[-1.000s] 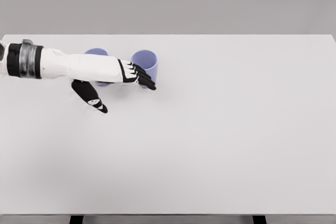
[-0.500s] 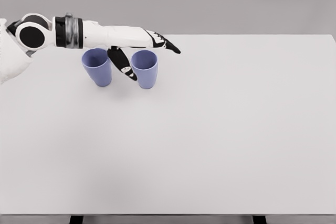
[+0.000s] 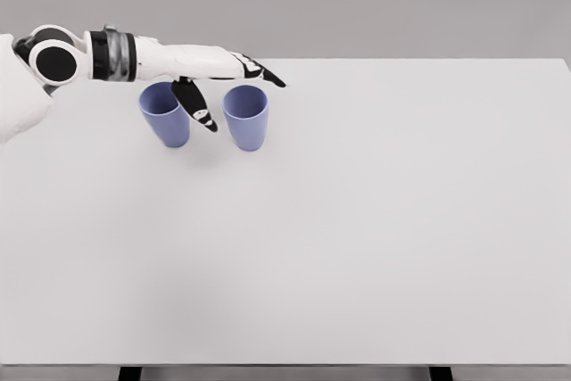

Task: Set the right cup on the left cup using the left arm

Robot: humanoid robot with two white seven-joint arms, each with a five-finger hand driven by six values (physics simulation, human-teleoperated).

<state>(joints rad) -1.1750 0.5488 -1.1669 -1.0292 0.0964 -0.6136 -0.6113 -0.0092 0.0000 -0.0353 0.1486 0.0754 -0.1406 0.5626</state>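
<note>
The fingers [image 3: 264,74] are stretched out flat, thumb hanging down between the two cups, holding nothing. The left hand [image 3: 234,67] hovers above the right cup [image 3: 246,118], which stands upright on the table [image 3: 375,220], just beside the left cup [image 3: 166,113] at its 3 o'clock. Both look light, stiff and smooth, probably slippery; a wrap around the wall below the rim seems safest. The arm hides neither cup's far rim.
</note>
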